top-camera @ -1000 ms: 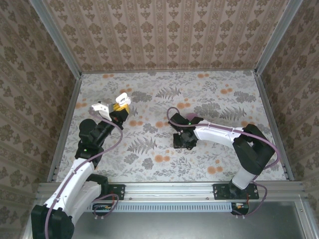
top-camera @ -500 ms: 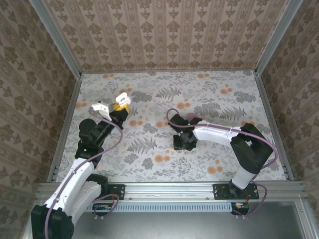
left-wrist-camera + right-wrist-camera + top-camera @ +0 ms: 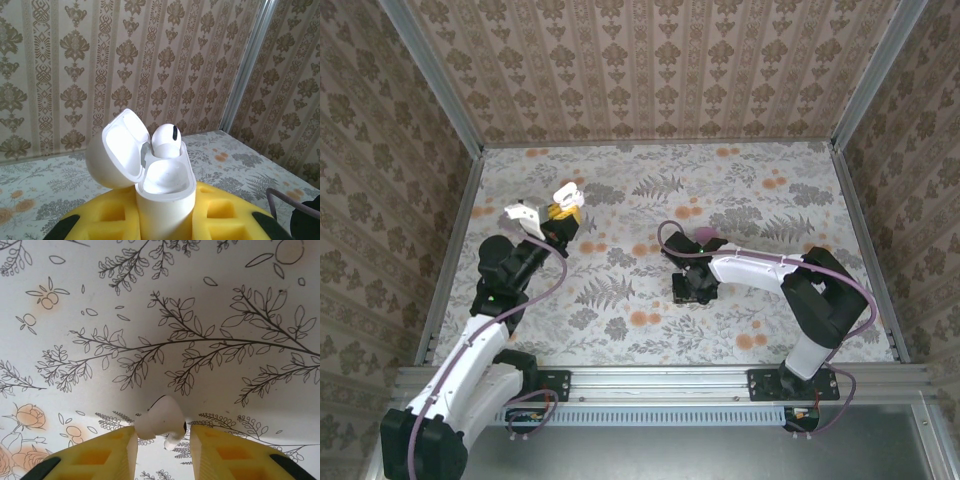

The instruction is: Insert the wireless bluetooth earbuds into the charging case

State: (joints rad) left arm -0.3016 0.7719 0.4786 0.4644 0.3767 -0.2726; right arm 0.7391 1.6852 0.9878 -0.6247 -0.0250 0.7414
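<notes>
Left wrist: one case holding one earbud.

Soft, even light falls from overhead, and the bench shows only faint shadows. The open charging case glows almost washed-out white inside its lid. Around the earbud a broad grey shadow spreads over the print. Just below it, the yellow pads of the right tool look blurred.

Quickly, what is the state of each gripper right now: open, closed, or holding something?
Left gripper: closed on the white charging case, which stands open.
Right gripper: closing on a white earbud.
</notes>
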